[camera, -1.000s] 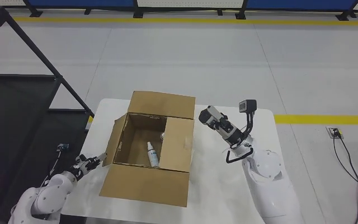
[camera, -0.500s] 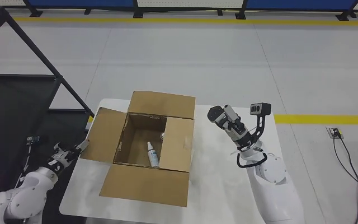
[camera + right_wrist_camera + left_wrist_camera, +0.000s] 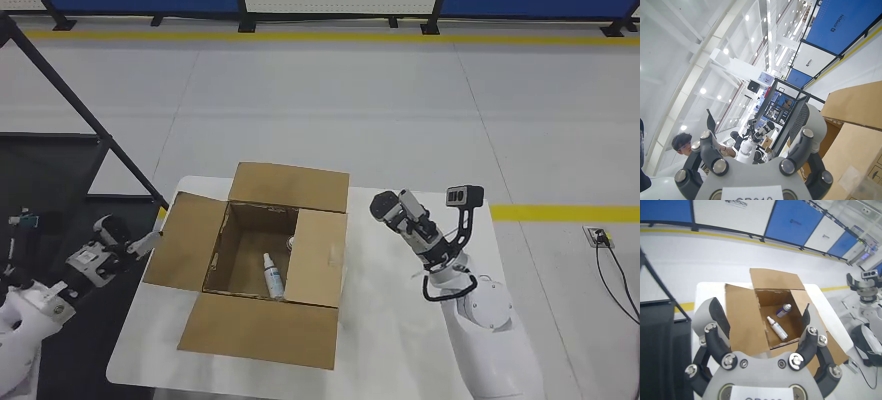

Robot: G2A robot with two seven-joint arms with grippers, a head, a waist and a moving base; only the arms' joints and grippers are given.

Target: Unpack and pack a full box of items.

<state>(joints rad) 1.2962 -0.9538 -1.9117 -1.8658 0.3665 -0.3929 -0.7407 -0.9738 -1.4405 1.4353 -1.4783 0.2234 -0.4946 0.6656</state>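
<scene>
A brown cardboard box [image 3: 262, 330] stands open on the white table [image 3: 400, 330]. Inside lie a white spray bottle [image 3: 272, 275] [image 3: 777, 328] and a blue can [image 3: 783, 310], half hidden in the top view by the right flap [image 3: 318, 255]. My left gripper [image 3: 150, 242] [image 3: 761, 302] is open just off the outer edge of the spread left flap [image 3: 180, 243], holding nothing. My right gripper [image 3: 383, 207] [image 3: 756, 106] is open above the table to the right of the box [image 3: 849, 106], also holding nothing.
A black frame with a dark panel [image 3: 60, 180] stands close to the table's left side, beside my left arm. Bare tabletop lies between the box and my right arm. The far flap [image 3: 290, 186] and near flap [image 3: 258, 332] lie folded outward.
My left arm has drawn back to the left, and the left flap has gone from nearly upright to spread outward. My right gripper has shifted a little to the right, then held.
</scene>
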